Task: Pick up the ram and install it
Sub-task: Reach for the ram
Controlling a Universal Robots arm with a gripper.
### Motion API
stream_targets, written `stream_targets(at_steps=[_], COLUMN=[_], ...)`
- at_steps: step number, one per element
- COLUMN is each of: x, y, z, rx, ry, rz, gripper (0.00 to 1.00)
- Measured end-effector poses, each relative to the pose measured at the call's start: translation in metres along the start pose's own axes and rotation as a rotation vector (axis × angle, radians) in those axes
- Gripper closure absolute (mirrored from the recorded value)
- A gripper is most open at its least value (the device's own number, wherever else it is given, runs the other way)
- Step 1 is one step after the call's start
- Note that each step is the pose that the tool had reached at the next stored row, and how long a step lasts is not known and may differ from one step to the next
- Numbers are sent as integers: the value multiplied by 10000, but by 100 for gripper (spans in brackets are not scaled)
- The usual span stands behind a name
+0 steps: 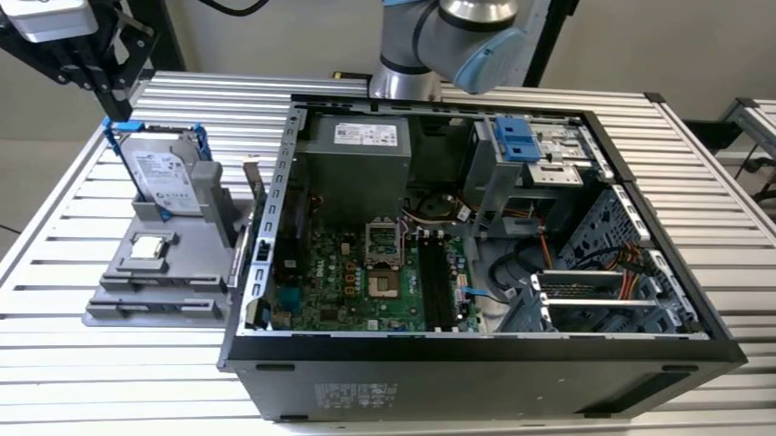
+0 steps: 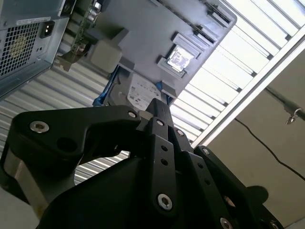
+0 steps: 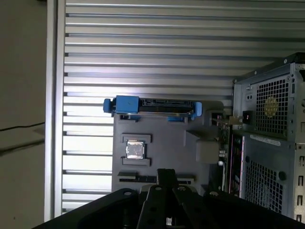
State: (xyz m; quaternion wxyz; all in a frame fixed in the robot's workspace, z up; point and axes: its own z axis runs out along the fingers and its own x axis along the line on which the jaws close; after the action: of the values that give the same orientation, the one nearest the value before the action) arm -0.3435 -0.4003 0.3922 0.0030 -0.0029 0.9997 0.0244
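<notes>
The ram (image 1: 254,182) looks like a thin dark strip standing on edge in the long slots at the holder's front. In the first wrist view the ram (image 3: 222,142) shows as a narrow strip partly hidden by the gripper. My gripper (image 3: 167,177) hangs high over the grey holder (image 3: 162,143), its black fingers together with nothing between them. In the second wrist view the gripper (image 2: 157,106) points at the same holder (image 2: 143,28). The arm (image 1: 449,36) reaches up out of the exterior view behind the case.
A silver hard drive in a blue bracket (image 1: 164,177) stands upright on the holder, and a small square processor chip (image 1: 148,245) lies in front of it. The motherboard (image 1: 363,272) with its slots lies inside the case. Everything rests on a slatted metal table (image 1: 109,381).
</notes>
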Motion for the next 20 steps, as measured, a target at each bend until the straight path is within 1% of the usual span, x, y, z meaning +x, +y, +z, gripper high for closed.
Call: stream_targets(at_steps=[3,11,20], x=[-1,0,1], y=[-46,-202,-376], z=[-2,-8,-11], rx=[0,1,2], ry=[0,-2,-15], rz=[0,54,308], gripper=[100,100,100])
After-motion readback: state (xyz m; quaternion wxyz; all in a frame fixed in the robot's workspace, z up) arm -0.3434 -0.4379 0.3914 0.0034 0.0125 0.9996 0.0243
